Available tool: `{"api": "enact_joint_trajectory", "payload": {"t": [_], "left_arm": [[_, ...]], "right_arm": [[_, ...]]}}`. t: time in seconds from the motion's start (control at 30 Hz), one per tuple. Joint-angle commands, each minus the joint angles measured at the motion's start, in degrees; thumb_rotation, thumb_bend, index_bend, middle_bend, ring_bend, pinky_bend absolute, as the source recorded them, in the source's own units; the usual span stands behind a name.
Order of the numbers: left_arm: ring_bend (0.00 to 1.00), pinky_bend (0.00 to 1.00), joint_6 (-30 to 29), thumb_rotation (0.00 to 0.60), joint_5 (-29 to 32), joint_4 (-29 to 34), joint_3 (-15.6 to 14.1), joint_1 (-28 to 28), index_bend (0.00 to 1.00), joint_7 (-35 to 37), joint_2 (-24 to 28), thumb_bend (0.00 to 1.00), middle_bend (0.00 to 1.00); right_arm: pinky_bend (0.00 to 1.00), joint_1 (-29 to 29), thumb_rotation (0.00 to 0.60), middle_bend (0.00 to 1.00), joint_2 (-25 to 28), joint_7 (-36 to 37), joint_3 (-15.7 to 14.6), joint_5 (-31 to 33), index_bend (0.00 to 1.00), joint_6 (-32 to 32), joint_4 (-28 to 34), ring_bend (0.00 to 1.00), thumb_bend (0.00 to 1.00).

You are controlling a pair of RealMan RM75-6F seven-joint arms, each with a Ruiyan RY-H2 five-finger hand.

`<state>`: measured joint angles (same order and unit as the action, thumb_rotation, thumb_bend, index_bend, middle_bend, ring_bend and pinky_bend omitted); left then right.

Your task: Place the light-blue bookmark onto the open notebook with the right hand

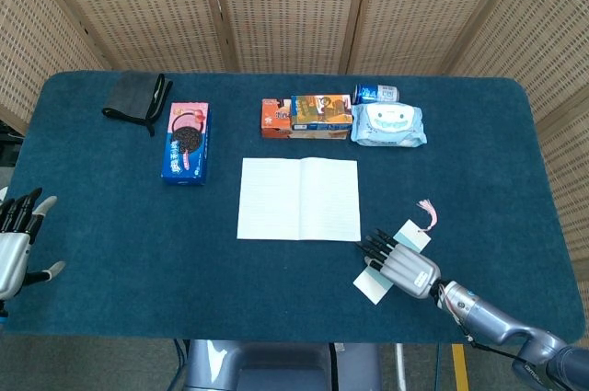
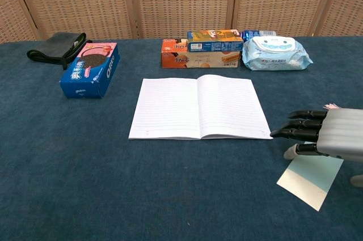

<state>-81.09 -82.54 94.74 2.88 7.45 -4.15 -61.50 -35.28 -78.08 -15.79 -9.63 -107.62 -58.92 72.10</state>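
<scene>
My right hand [image 2: 326, 138] is hovering low over the light-blue bookmark [image 2: 310, 180], fingers stretched out flat and pointing toward the open notebook [image 2: 198, 108]. They are lying close together and are gripping nothing. The bookmark is lying on the blue table cloth [image 1: 110, 225] just beside the notebook's near right corner, its middle hidden under my palm; its pink tassel [image 1: 427, 212] is sticking out on the far side. Whether my palm is touching the card, I cannot tell.

My left hand [image 1: 18, 242] is waiting at the table's left edge, fingers spread apart and empty.

As for packages, all are looking sealed, so I am seeing nothing of their contents: a blue Oreo box [image 1: 187, 142] is lying left of the notebook, an orange biscuit box [image 2: 195, 57] is carrying a second flat box [image 2: 215, 40] on top, and a wet-wipes pack [image 2: 276, 53] is sitting beside them with a small can [image 1: 375, 93] behind. A dark pouch [image 1: 136, 97] is resting in the far left corner.
</scene>
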Motion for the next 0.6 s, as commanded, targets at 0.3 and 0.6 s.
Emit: {"api": "enact_joint_trajectory", "payload": {"t": [0.3, 0.6], "left_arm": [[0.00, 0.00, 0.1, 0.600, 0.1, 0.1, 0.0, 0.0, 0.00, 0.0, 0.0, 0.00, 0.00], [0.00, 0.00, 0.1, 0.600, 0.1, 0.1, 0.0, 0.0, 0.00, 0.4, 0.2, 0.00, 0.00]], "right_arm": [[0.00, 0.0, 0.600, 0.00, 0.2, -0.5, -0.1, -0.7, 0.62, -1.3, 0.5, 0.00, 0.26], [0.00, 0.0, 0.600, 0.00, 0.5, -1.0, 0.1, -0.8, 0.62, -2.3, 0.9, 0.00, 0.26]]}}
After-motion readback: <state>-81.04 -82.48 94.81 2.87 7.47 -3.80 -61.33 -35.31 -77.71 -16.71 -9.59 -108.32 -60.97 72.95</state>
